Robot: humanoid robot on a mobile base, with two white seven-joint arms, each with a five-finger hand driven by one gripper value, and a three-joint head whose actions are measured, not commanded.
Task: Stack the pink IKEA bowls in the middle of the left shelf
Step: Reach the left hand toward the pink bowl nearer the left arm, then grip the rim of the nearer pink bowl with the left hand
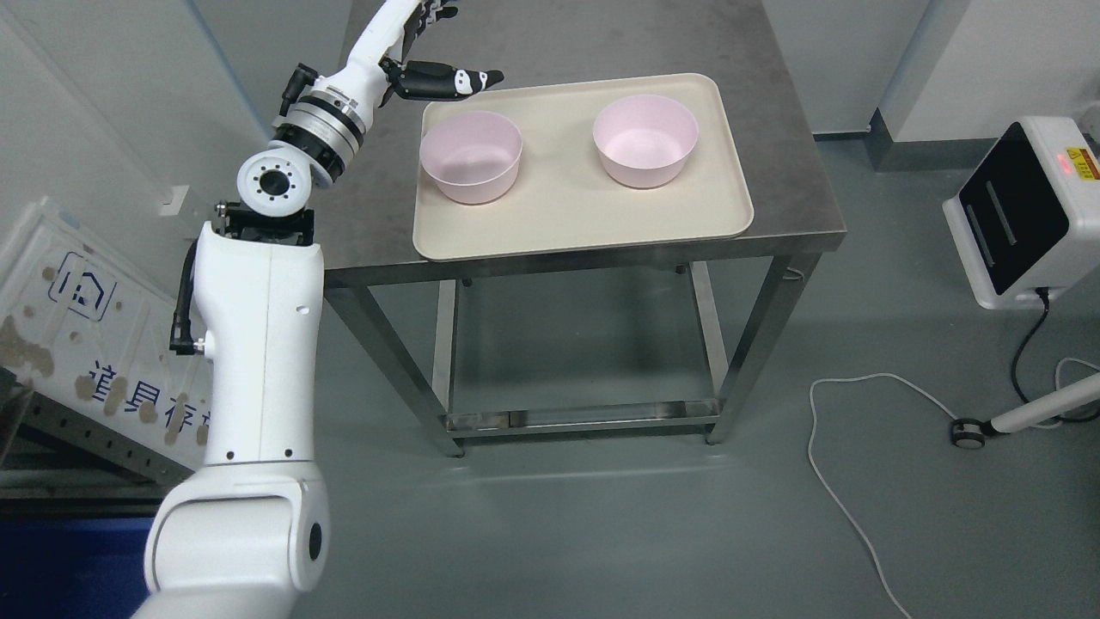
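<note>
Pink plastic is seen twice on the beige tray (550,232): one pink bowl (471,157) is set toward the tray's nine o'clock side, and a second pink bowl (645,140) toward its two o'clock side. Both are upright, open side up, and are kept well apart, with bare tray between them. Neither is stacked on the other. The tray is laid flat on the grey steel table (799,206), which is carried on four metal legs with a low frame joining them near the floor.

At eleven o'clock from the left-hand bowl, the left hand (434,52) is held above the table's far left corner. Its dark fingers (447,82) are spread and relaxed, and nothing is gripped; one finger is pointed toward the tray's far left corner, just beside its rim. The white left arm (258,344) is raised from the picture's seven o'clock corner up to the hand.

At three o'clock from the table, a white and black device (1023,215) with a red light is stood on the grey floor, and a white cable (842,481) is trailed across the floor toward five o'clock. A clear printed panel (77,327) is leaned at nine o'clock.
</note>
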